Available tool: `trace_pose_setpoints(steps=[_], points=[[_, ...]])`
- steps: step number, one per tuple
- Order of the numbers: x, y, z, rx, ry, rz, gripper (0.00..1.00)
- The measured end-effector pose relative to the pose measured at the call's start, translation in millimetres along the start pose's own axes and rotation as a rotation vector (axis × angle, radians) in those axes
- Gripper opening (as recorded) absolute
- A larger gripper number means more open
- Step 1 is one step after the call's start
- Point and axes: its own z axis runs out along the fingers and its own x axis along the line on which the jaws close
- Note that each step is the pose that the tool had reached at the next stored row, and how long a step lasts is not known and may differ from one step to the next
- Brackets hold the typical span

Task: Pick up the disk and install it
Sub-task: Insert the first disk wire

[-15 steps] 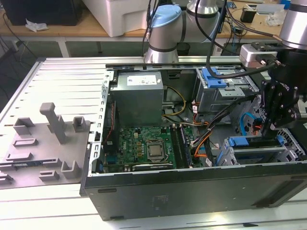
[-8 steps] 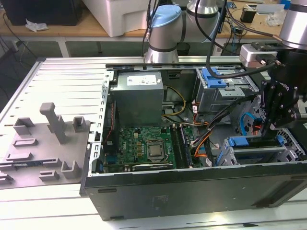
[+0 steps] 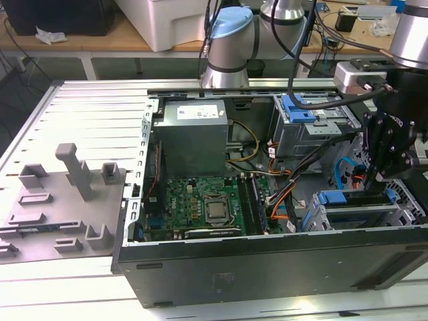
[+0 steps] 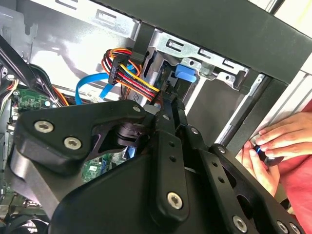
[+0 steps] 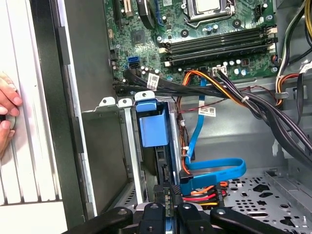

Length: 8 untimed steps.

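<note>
The disk point(image 3: 358, 212) lies in the drive cage at the near right corner of the open computer case, its blue rail point(image 3: 334, 197) showing at the cage mouth. In the first wrist view its blue rail tab point(image 5: 153, 126) stands up in the bay slot; the same tab point(image 4: 185, 73) shows in the second wrist view. My gripper point(image 3: 376, 177) hangs right over this cage. Its fingers point(image 5: 164, 189) are drawn together at the disk's end beside the cables, and its narrow tips point(image 4: 170, 100) meet just short of the tab.
A grey power-supply box point(image 3: 194, 134) and the green motherboard point(image 3: 200, 207) fill the case's middle. A second cage with a blue bracket point(image 3: 297, 110) sits at the back. Cable bundles point(image 5: 214, 85) cross near the bay. A person's hand point(image 4: 278, 141) rests at the case's outer wall.
</note>
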Motion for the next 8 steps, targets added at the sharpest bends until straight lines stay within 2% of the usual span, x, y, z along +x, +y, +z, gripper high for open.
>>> trace_pose_setpoints(steps=[8], points=[[-0.8, 0.1, 0.1, 0.0057, 0.0044, -0.027, 0.16]])
